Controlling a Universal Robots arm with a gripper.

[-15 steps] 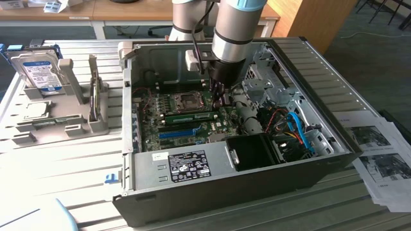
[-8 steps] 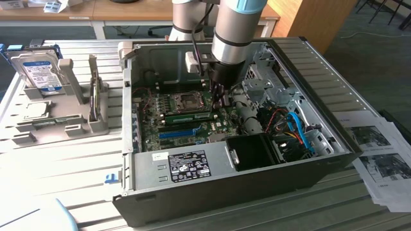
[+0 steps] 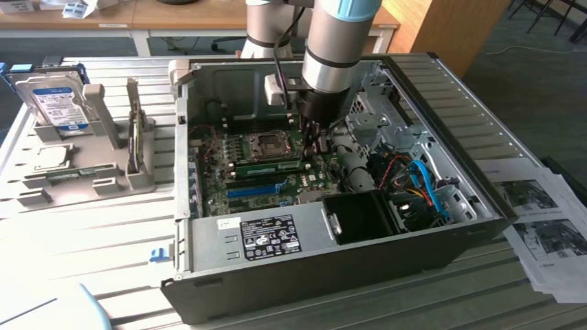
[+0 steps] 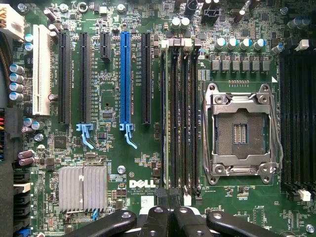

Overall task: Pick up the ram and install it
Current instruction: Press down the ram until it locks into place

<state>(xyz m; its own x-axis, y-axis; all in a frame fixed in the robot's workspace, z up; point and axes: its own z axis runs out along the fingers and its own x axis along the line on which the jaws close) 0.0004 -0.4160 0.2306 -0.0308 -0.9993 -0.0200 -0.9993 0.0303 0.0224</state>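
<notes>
Basically the ram [image 3: 269, 166] stands on edge in a memory slot inside the open PC case [image 3: 477, 137], just beside the CPU socket [image 3: 269, 144]. The claw [image 3: 309, 141] is down inside the case at the ram's end toward the exterior view's right. In the wrist view the ram [image 4: 166, 113] is seen edge-on as a thin pale line in the slot farthest from the CPU socket [image 4: 240, 131], 1 of 4 parallel black slots. The claw [image 4: 169, 205] is closed, its 2 fingers pressed together with nothing between them, tips right over one end of that slot. Cannot tell whether the tips touch the ram.

The case lies on its side on the table [image 3: 92, 240], side panel off. It holds the green motherboard [image 4: 108, 163], a blue expansion slot [image 4: 125, 79], a silver heatsink [image 4: 83, 187], a black shroud [image 3: 362, 216] and blue cables [image 3: 427, 182]. A gray holder [image 3: 92, 180] sits on the table at the exterior view's left, close beside the case, with a hard drive [image 3: 57, 103] standing upright in it. Printed papers [image 3: 541, 227] lie at the exterior view's right.

The arm hides the case area behind the claw in the exterior view. Slot latches are hard to make out. The papers are cut off at the edge.
</notes>
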